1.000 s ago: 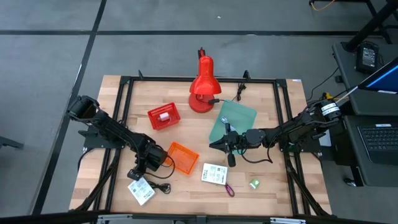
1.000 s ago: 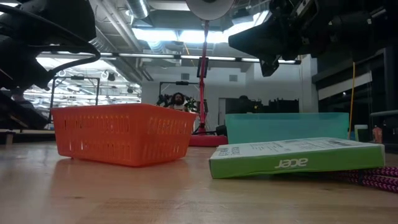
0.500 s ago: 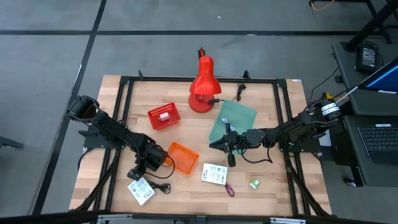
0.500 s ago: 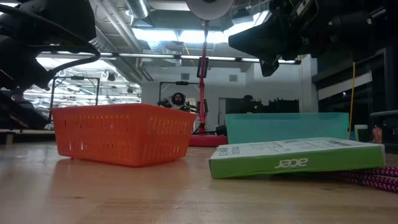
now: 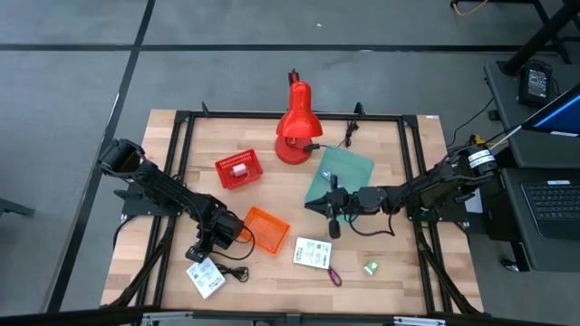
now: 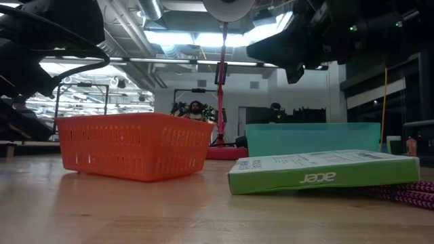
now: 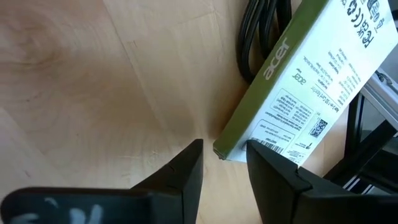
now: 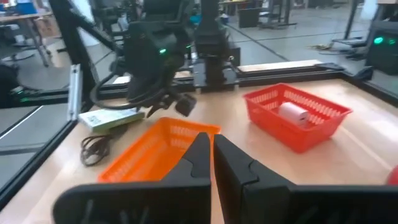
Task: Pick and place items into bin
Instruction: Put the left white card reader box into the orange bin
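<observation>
Left claw (image 7: 222, 163), fingers apart, straddles the box (image 7: 298, 87) corner at seven o'clock, ready to grip; right claw (image 8: 212, 155) waits, pinched together.

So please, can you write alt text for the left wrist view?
The left gripper hangs over a wooden table, its jaws apart around one corner of a green-edged white Acer box. A black cable lies beside the box.
</observation>
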`<state>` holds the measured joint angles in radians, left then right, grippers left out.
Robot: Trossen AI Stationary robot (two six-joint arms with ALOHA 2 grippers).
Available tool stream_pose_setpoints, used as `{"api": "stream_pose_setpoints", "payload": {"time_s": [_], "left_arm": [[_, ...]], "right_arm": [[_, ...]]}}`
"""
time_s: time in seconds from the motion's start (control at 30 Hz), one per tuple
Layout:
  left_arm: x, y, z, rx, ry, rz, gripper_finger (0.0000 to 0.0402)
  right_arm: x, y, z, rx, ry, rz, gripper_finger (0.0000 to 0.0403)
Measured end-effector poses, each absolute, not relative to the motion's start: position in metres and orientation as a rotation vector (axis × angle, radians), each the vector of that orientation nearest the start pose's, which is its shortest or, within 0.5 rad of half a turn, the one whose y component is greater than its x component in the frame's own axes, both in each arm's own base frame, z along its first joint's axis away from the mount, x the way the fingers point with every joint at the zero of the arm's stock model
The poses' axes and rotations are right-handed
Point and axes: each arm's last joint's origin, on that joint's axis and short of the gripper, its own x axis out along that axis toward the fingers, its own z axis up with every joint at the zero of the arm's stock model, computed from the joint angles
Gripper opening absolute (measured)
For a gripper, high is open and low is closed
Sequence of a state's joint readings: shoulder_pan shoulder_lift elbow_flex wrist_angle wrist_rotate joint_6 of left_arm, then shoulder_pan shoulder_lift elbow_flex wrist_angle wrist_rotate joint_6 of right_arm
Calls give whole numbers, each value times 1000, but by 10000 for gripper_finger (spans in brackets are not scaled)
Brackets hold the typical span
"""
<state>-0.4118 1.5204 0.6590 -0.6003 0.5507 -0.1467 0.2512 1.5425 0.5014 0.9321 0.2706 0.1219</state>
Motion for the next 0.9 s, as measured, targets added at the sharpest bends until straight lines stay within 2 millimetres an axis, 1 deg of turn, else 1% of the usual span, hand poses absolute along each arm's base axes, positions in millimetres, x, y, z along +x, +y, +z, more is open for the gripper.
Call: {"api": "stream_pose_setpoints", "payload": {"time_s": [0.43, 0.67, 0.9], "left_arm": [[198, -103, 129, -212, 1551, -671, 113], [199, -102, 128, -158, 1529, -647, 110], [202, -103, 128, -120, 1482, -672, 106]], "right_arm": [[276, 63, 175, 95, 113, -25, 4], [276, 63, 175, 93, 114, -25, 4], [276, 63, 175, 94, 114, -25, 4]]}}
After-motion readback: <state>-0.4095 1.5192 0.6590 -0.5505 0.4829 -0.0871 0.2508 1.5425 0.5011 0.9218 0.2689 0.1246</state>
